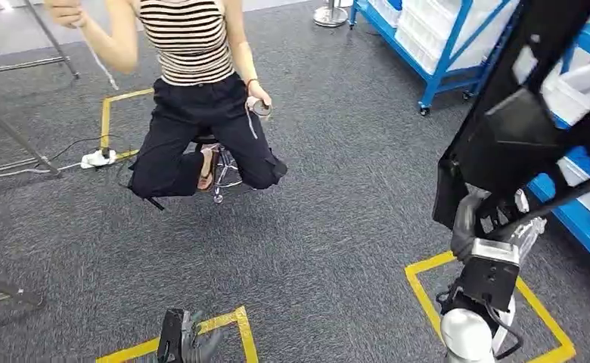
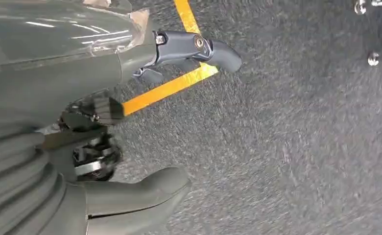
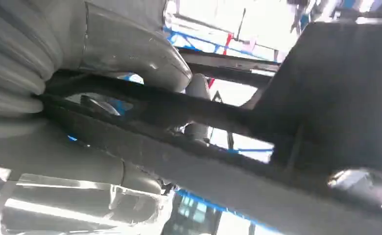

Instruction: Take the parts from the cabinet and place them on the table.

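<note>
Here, a black part [image 1: 530, 113] is gripped by the right hand [image 1: 477, 223] beside the blue rack [image 1: 572, 215]; the left hand [image 2: 130, 93] is held open, empty, above the carpet [image 1: 337, 227].

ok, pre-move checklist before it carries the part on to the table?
1. Part held: ok. The right robot hand grips the black part by a bar, thumb wrapped over it.
2. Grip security: cannot tell. The fingers are mostly hidden behind the part in the right wrist view.
3. Left robot hand free: ok. It hangs over the carpet and holds nothing.
4. Person clear of path: not ok. Seated on a stool just ahead.
5. Clearance from blue shelving: cannot tell. The part overlaps it in the head view.
6. Table located: cannot tell.
</note>
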